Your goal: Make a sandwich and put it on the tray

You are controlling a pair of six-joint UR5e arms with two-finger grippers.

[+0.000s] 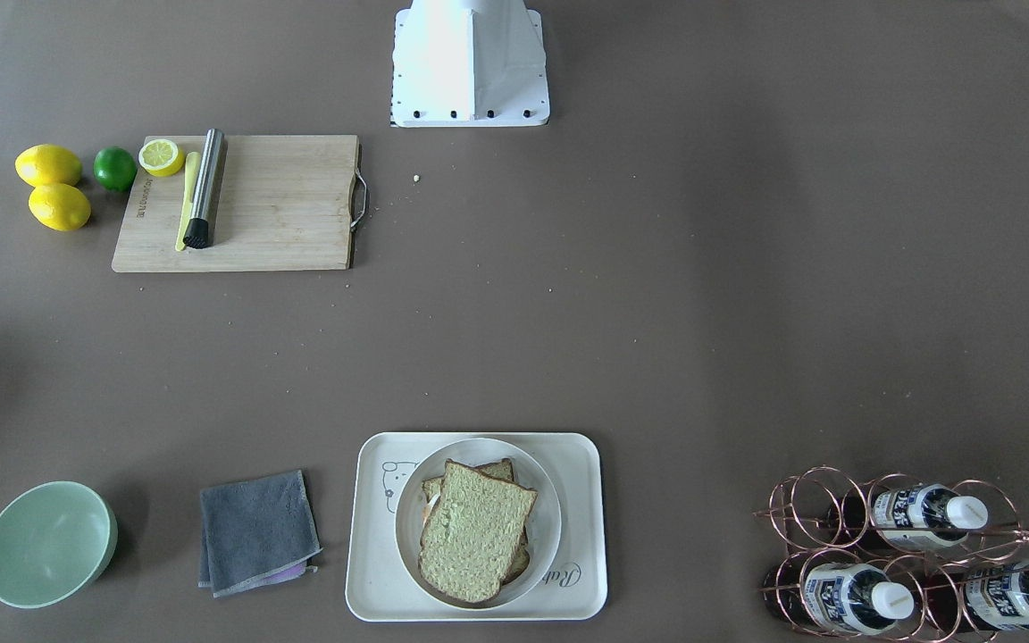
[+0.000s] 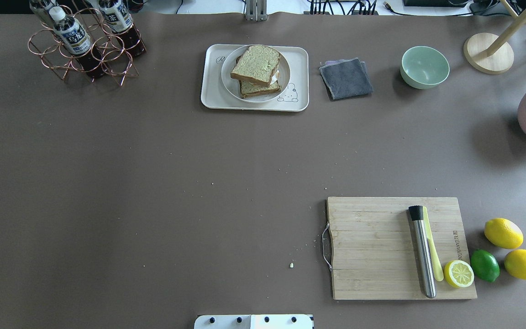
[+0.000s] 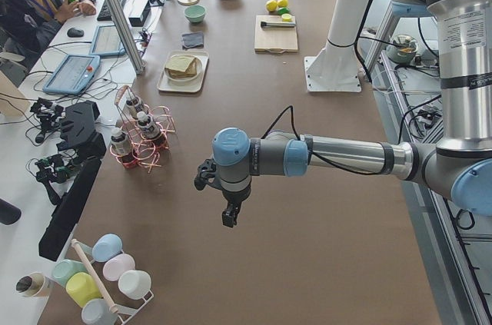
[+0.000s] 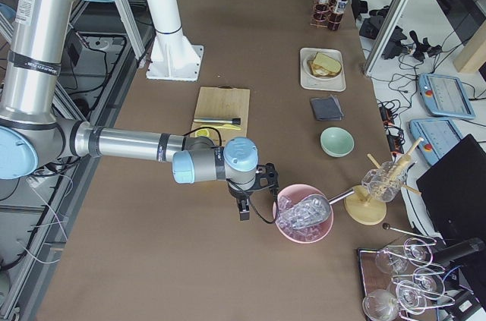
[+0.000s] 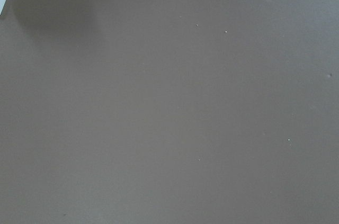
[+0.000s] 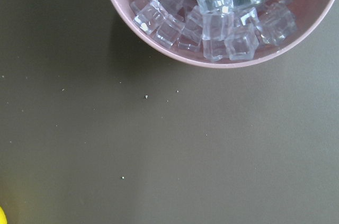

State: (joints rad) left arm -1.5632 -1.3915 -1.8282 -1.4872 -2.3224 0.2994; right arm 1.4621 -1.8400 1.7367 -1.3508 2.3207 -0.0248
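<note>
The sandwich point(image 1: 476, 531), two brown-crusted bread slices stacked askew, lies on a round white plate point(image 1: 547, 527) on the cream tray point(image 1: 370, 572) at the table's operator side. It also shows in the overhead view point(image 2: 256, 64), on the tray point(image 2: 210, 98); only a sliver of egg white shows between the slices. My left gripper point(image 3: 228, 217) hangs over bare table far from the tray. My right gripper point(image 4: 244, 213) hangs beside a pink bowl of ice cubes point(image 4: 304, 213). Both show only in side views, so I cannot tell whether they are open or shut.
A wooden cutting board point(image 2: 372, 249) carries a steel muddler point(image 2: 423, 251), a yellow tool and a lemon half point(image 2: 459, 273). Two lemons and a lime point(image 2: 485, 265) lie beside it. A grey cloth point(image 2: 345, 78), a green bowl point(image 2: 424, 66) and a copper bottle rack point(image 2: 85, 43) flank the tray.
</note>
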